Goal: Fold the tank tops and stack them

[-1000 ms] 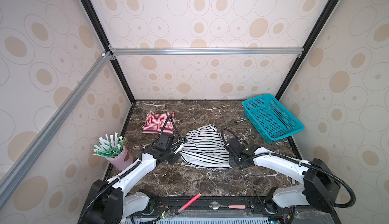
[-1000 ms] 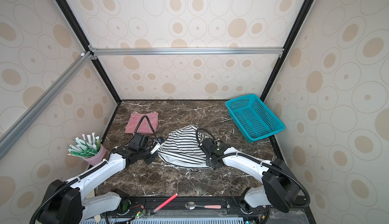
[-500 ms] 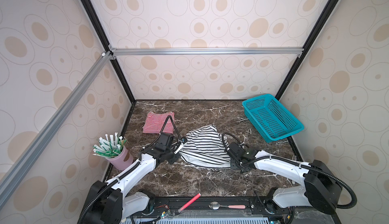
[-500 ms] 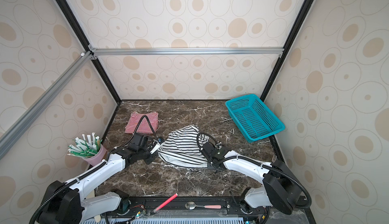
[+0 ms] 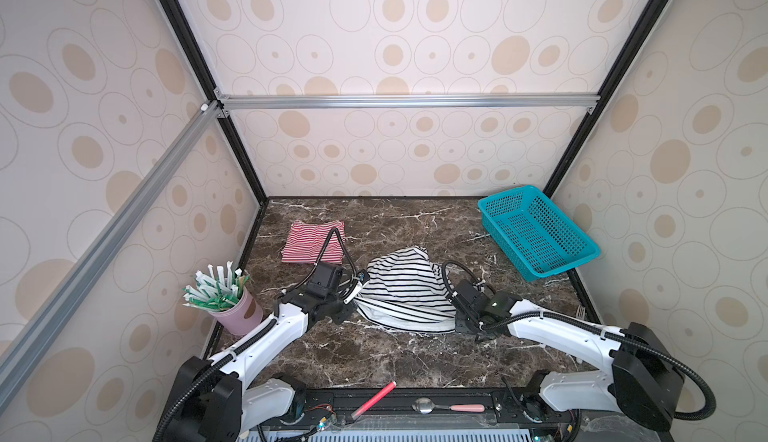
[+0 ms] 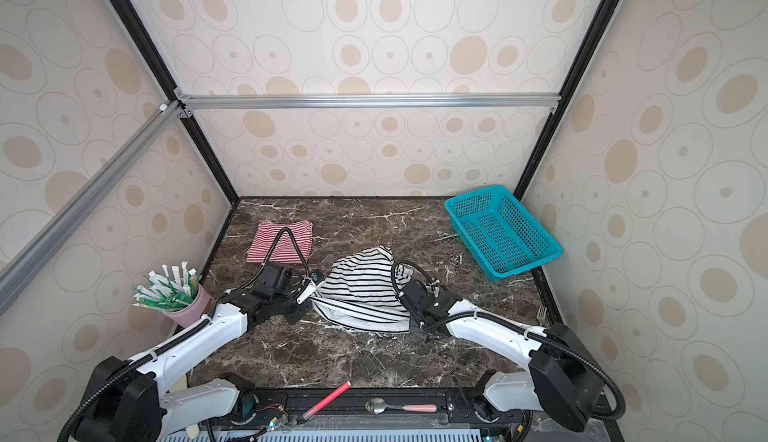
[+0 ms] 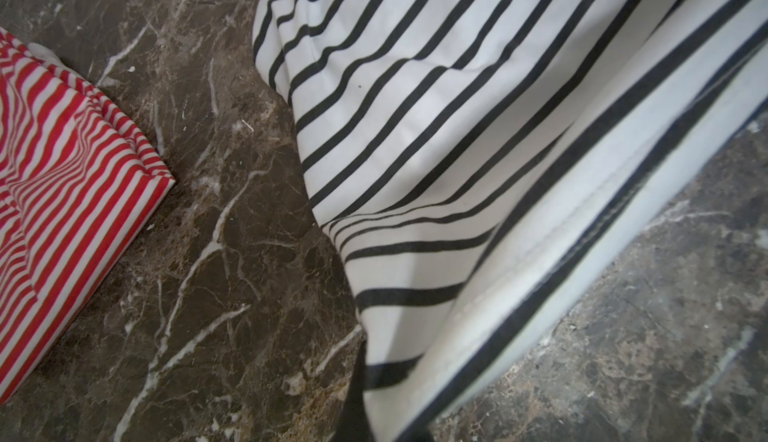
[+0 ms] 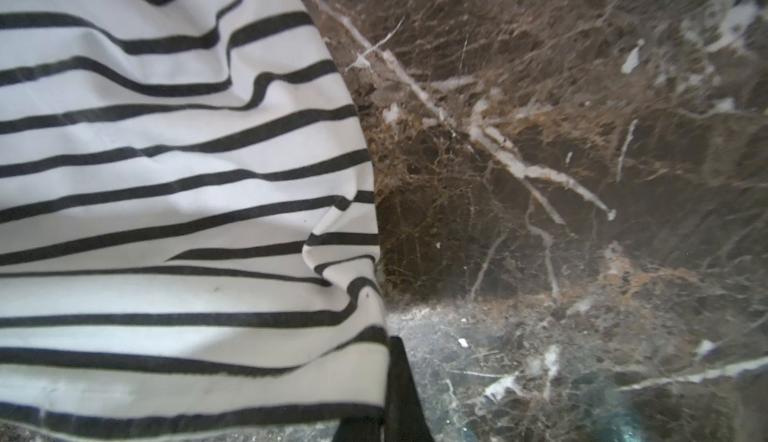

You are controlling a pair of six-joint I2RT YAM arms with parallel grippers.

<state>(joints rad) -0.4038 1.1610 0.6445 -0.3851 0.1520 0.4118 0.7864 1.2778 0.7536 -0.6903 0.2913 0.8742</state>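
Black-striped top point(image 5: 405, 290): right pincer point(image 5: 460, 327) now clamped.

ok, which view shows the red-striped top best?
Top views: the red-striped top shows whole, folded, with a cable crossing it. Left wrist catches only one corner, close up. Right wrist shows none of it.

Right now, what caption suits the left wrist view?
Left gripper pinches the black-and-white striped top; the folded red-and-white striped top lies apart on the marble table.
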